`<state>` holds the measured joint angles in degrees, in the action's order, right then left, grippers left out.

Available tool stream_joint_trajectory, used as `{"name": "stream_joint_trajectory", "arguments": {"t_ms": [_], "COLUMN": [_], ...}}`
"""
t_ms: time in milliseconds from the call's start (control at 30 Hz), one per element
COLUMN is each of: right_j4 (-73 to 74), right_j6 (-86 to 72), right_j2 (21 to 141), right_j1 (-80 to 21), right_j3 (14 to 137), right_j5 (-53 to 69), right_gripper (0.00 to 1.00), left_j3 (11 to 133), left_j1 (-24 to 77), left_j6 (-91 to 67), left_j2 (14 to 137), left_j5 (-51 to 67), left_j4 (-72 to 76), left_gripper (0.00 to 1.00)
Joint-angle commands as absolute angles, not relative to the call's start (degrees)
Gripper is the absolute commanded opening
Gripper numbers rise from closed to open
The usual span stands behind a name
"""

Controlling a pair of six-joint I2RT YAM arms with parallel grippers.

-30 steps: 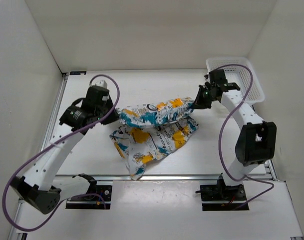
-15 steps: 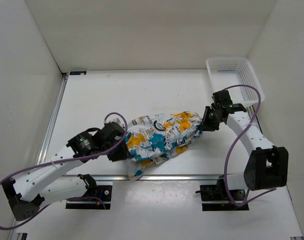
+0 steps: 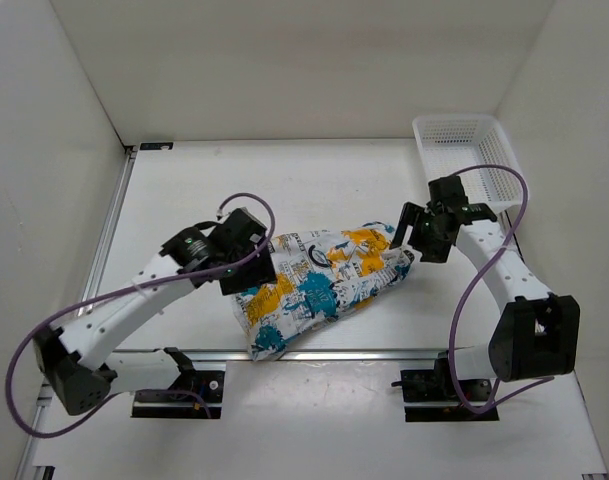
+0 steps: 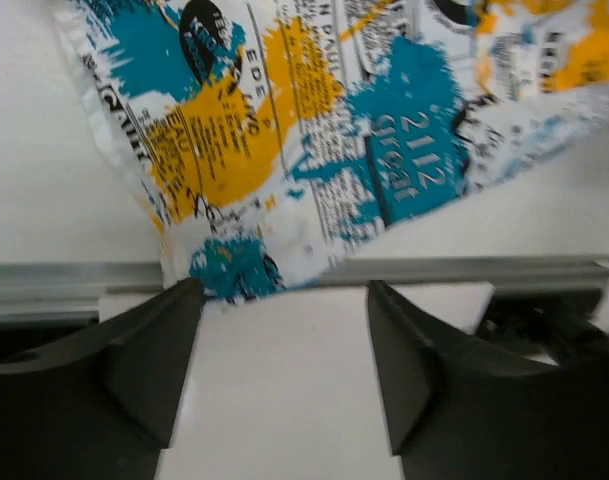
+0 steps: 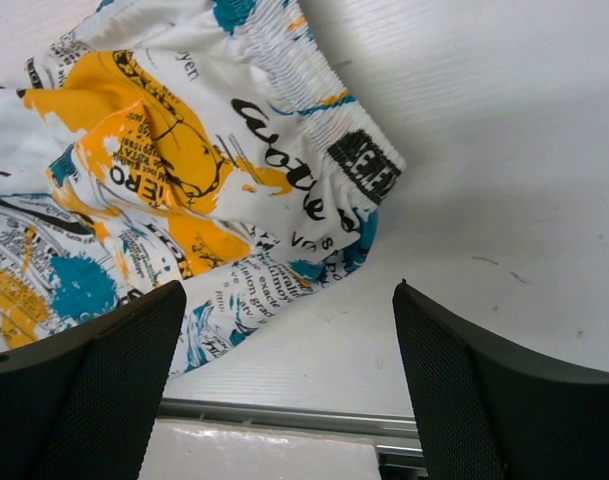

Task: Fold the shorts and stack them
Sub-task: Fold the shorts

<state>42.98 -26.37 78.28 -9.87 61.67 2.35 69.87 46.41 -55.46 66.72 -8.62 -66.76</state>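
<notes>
One pair of shorts (image 3: 324,280), folded, teal-orange-black print, flat on table (image 3: 314,180).

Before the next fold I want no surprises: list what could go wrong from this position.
1. The shorts have their near corner lying over the front rail; a tug could drag it off the table or catch it there.
2. The right end effector hangs open right beside the waistband and might snag it when it moves.
</notes>
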Motion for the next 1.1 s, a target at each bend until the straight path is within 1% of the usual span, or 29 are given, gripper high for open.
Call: {"name": "stream_joint_trajectory", "arguments": {"t_ms": [0,33,67,100,233,300,333,400,433,500,533,567,600,633,667,733,767,833,867,900,933,1000,1033,1067], "right_j4": [40.4,39.6,37.6,36.5,31.8,28.9,27.8,25.2,24.4,22.9,22.3,22.3,21.7,21.7,21.1,21.1,21.1,21.1,21.1,21.1,22.1,27.0,29.4,33.9], "right_j6": [-26.2,-26.2,-26.9,-27.5,-28.0,-28.0,-28.0,-28.6,-29.2,-30.0,-30.0,-30.6,-30.6,-30.6,-31.1,-31.6,-32.4,-33.3,-33.8,-34.5,-34.5,-33.0,-32.0,-30.0], "right_j2": [78.5,78.5,79.4,80.4,83.4,85.9,86.8,90.3,91.3,93.4,93.4,93.4,93.4,93.4,93.4,93.4,93.4,92.8,92.1,92.1,90.6,89.0,86.0,83.6], "right_j1": [-9.8,-9.8,-9.1,-9.1,-9.1,-9.1,-9.1,-9.1,-9.1,-9.1,-9.1,-9.1,-9.1,-9.1,-9.7,-11.2,-12.1,-15.3,-17.7,-18.9,-20.0,-22.4,-22.4,-22.4], "right_j3": [58.6,57.7,56.6,54.7,51.7,50.1,49.0,48.3,48.3,47.7,47.1,47.1,46.5,46.0,46.0,45.4,45.4,45.4,45.4,45.4,46.3,47.4,48.2,48.2], "right_j5": [7.4,8.9,10.1,11.2,13.1,13.6,14.2,14.8,15.3,15.8,15.8,15.8,16.5,16.5,17.2,17.2,17.7,17.8,17.8,17.8,17.8,16.4,14.9,11.1], "right_gripper": [0.9,0.96,0.97,0.97,0.97,0.96,0.91,0.85,0.75,0.6,0.49,0.44,0.4,0.39,0.39,0.39,0.39,0.43,0.55,0.63,0.75,0.96,0.99,0.99], "left_j3": [64.4,61.3,60.3,59.8,59.2,58.1,57.5,57.5,57.5,57.5,57.5,57.5,58.3,59.2,61.7,64.9,69.0,73.8,78.8,81.4,84.1,91.2,93.1,94.7], "left_j1": [44.7,43.4,43.4,42.9,42.9,42.9,42.0,41.0,39.5,37.4,34.8,33.3,31.7,30.0,26.7,23.7,21.6,20.3,19.7,19.7,19.7,18.6,18.5,17.6], "left_j6": [-53.2,-53.7,-53.7,-54.2,-55.4,-55.4,-55.4,-54.8,-54.0,-53.0,-51.5,-50.5,-49.5,-48.3,-45.9,-44.0,-42.4,-41.1,-40.3,-40.3,-39.7,-39.2,-38.5,-38.5], "left_j2": [72.1,75.0,76.6,78.2,85.9,88.8,92.1,95.5,98.3,100.2,100.2,100.8,100.8,100.8,101.5,103.2,104.8,106.9,107.8,109.6,110.4,111.5,111.5,111.5], "left_j5": [-6.2,-3.8,-2.6,-1.9,-1.3,-0.6,-0.1,-0.1,-0.1,-0.1,-0.8,-1.6,-2.1,-2.7,-3.4,-4.2,-4.7,-6.2,-7.1,-9.5,-10.9,-14.0,-14.8,-15.3], "left_j4": [-58.8,-55.1,-53.6,-52.5,-50.5,-48.0,-47.5,-46.8,-46.1,-46.1,-46.1,-46.1,-46.1,-46.1,-46.1,-46.7,-46.7,-49.3,-50.3,-51.4,-54.2,-57.1,-58.4,-60.2], "left_gripper": [0.81,0.85,0.89,0.9,0.91,0.88,0.86,0.83,0.82,0.81,0.8,0.8,0.8,0.8,0.8,0.8,0.8,0.8,0.8,0.8,0.81,0.82,0.85,0.86]}}
